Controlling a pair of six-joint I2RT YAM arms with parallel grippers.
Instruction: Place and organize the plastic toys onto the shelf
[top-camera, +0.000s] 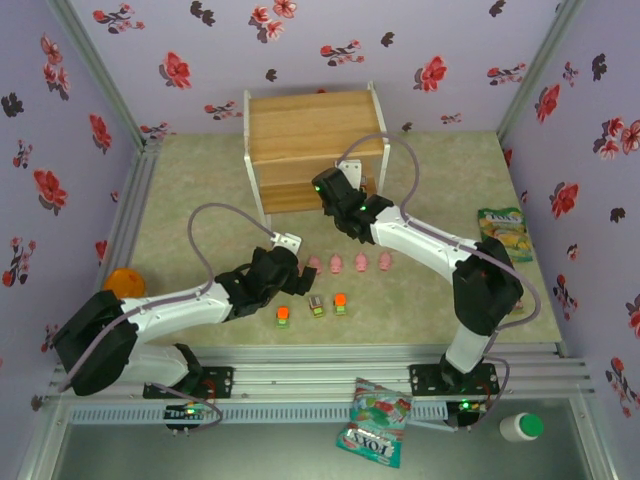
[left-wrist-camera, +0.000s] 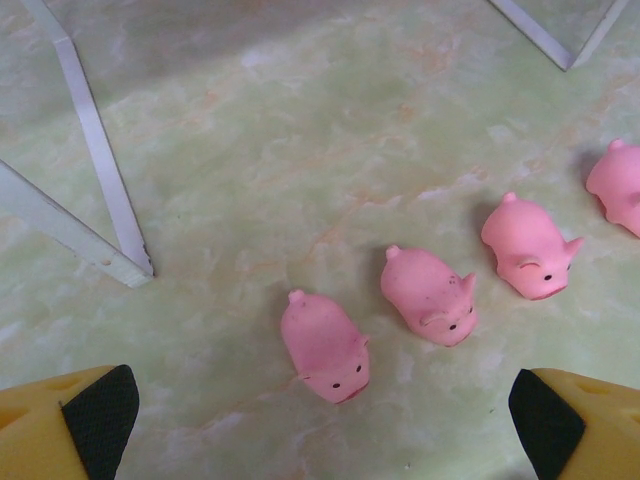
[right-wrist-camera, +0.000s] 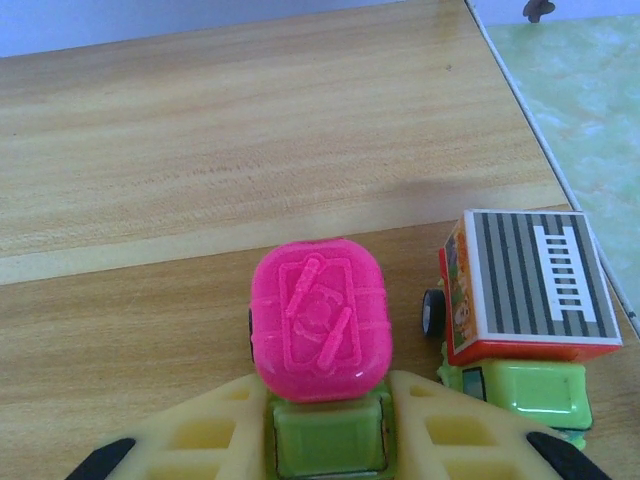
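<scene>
My right gripper was shut tight on a small blocky plastic toy with a bright pink top and green bottom. It was at a board of the light wooden shelf with thin white legs. At 3 o'clock, just beside it, a little truck toy with a grey striped top stood on the same board.

Five small pink plastic pigs stood in a row on the green marbled table, at 6 o'clock from the shelf. My left gripper was wide open, holding nothing, near the pig at the 9 o'clock end. Three more blocky toys sat at 6 o'clock from the pigs.
</scene>
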